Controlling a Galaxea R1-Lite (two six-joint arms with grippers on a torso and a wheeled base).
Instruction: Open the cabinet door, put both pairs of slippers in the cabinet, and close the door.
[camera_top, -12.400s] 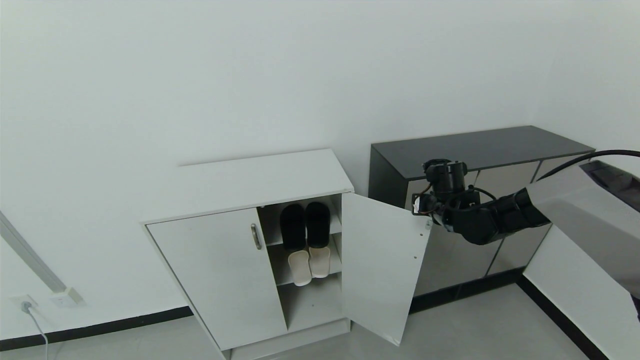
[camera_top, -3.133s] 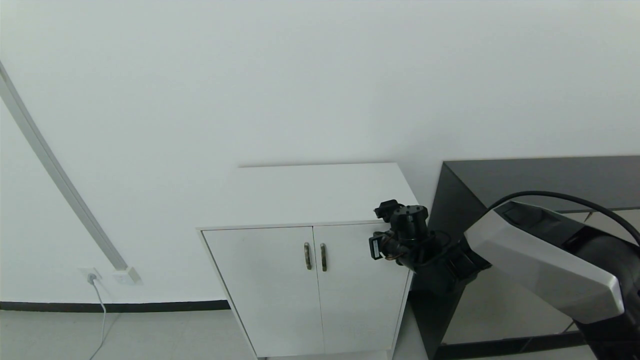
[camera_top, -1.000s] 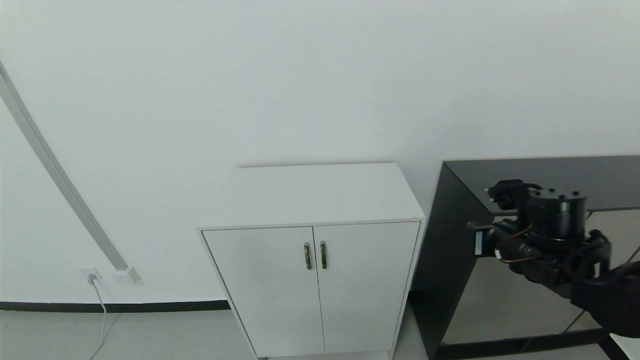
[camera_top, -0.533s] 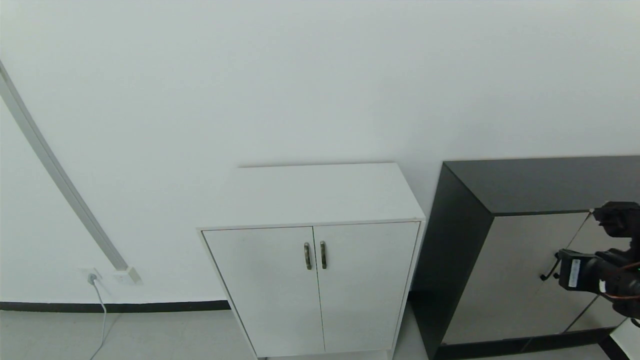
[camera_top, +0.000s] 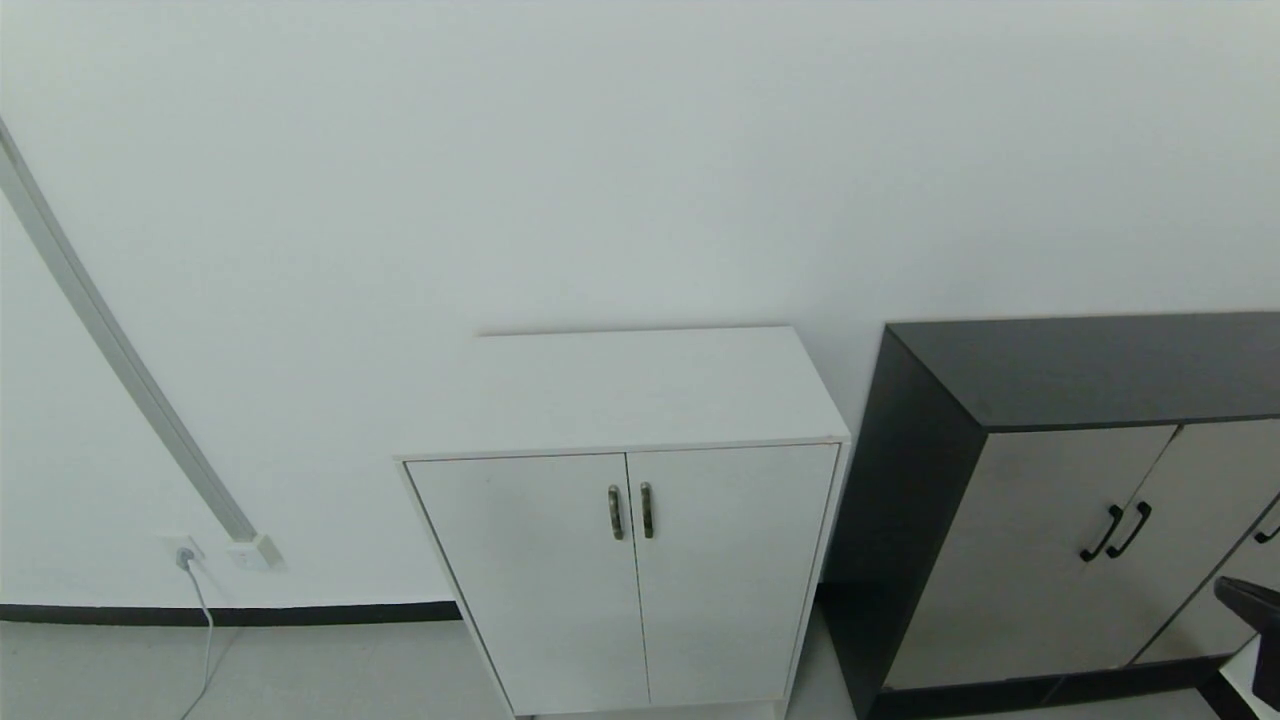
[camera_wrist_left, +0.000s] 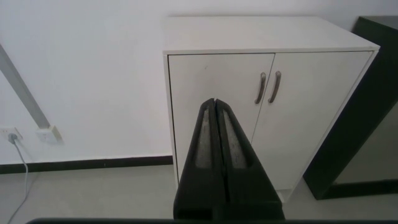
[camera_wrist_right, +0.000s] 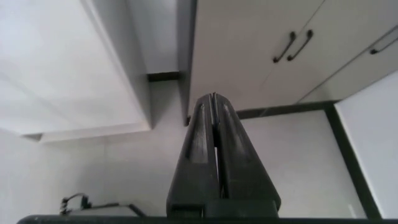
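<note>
The white cabinet (camera_top: 640, 390) looks smooth and matt, its handles (camera_top: 615, 512) metal, the black sideboard (camera_top: 1060, 365) glossy-fronted.

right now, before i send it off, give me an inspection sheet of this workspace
surface: pale floor, both cabinets standing on it
job's things: white cabinet, both doors shut, its two handles side by side at the middle seam
clutter: nothing seen
grippers: left tool shut, pointing at the white cabinet's front, apart from it; right tool shut, low near the foot of the black cabinet
cables: grey cable hanging from a wall socket to the floor, left of the white cabinet
surroundings: white wall, slanted conduit, black skirting
</note>
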